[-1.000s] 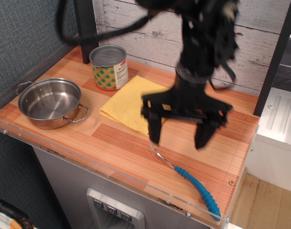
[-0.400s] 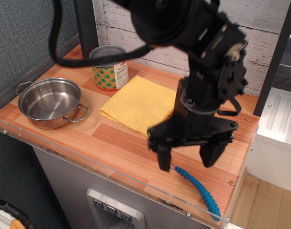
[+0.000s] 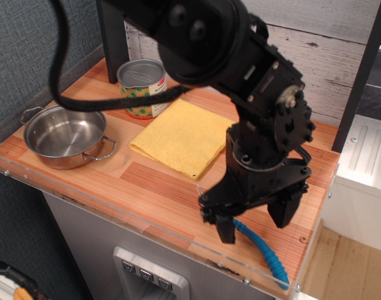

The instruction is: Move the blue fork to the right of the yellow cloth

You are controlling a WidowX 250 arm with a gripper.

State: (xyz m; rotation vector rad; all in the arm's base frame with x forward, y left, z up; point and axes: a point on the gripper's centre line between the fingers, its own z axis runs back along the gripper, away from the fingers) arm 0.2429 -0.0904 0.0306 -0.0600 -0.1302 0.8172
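The blue fork (image 3: 263,249) lies on the wooden table near the front right edge, its ribbed blue handle running toward the front right corner. Its silver tines are mostly hidden under the gripper, with a thin tip showing near the cloth's front corner. The yellow cloth (image 3: 177,137) lies flat in the middle of the table. My black gripper (image 3: 254,226) is open and hangs over the fork's neck, one finger on each side of the handle's upper end. I cannot tell whether the fingers touch the table.
A steel pot (image 3: 65,134) stands at the front left. A patterned tin can (image 3: 142,89) stands behind the cloth at the back left. The table (image 3: 146,187) has a clear plastic lip along the front. A white unit (image 3: 365,181) stands to the right.
The gripper has moved forward and down from above the cloth's right edge to over the fork's neck, staying open. The fork, cloth, pot and can have not moved.
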